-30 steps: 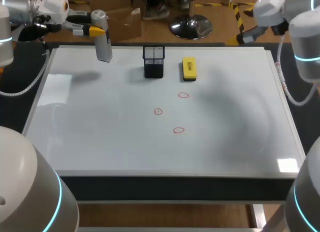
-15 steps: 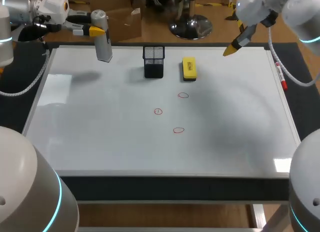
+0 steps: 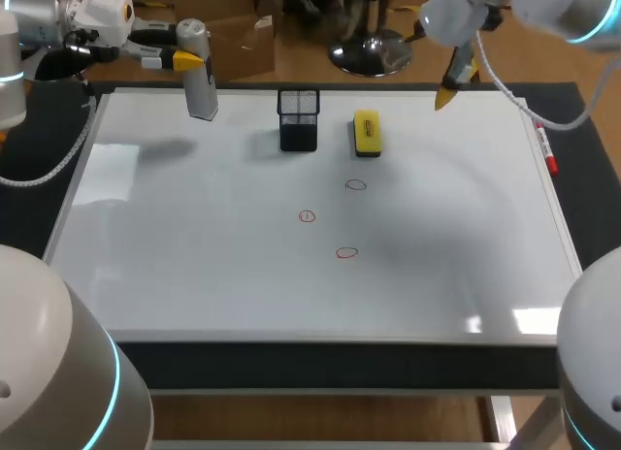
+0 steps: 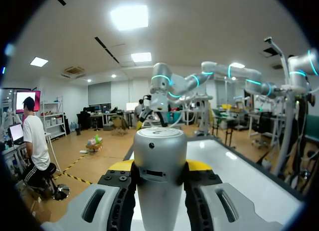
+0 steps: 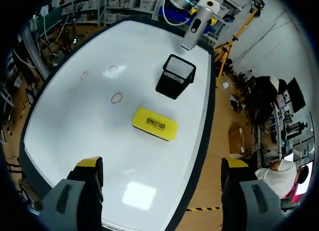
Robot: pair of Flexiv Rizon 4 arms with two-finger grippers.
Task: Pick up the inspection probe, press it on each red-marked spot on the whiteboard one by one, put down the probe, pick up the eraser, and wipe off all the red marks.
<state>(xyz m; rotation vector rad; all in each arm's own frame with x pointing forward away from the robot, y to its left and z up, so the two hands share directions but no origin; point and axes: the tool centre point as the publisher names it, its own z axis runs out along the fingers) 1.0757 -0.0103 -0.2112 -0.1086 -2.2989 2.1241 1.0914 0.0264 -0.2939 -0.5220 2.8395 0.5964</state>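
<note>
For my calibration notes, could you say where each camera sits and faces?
Head view: above-behind, looking down on the whiteboard; left gripper and right gripper at its far edge.
Left wrist view: along the left gripper, shut on the probe.
Right wrist view: down past the open right gripper at the eraser.
Shared: head and right wrist show eraser and probe.

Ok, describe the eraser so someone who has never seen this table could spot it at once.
Take the big whiteboard and look along its far edge, near the middle, where a black mesh cup stands. The eraser lies flat just beside the cup, to its right in the head view. It is the only yellow thing lying on the board: a low oblong block.
</note>
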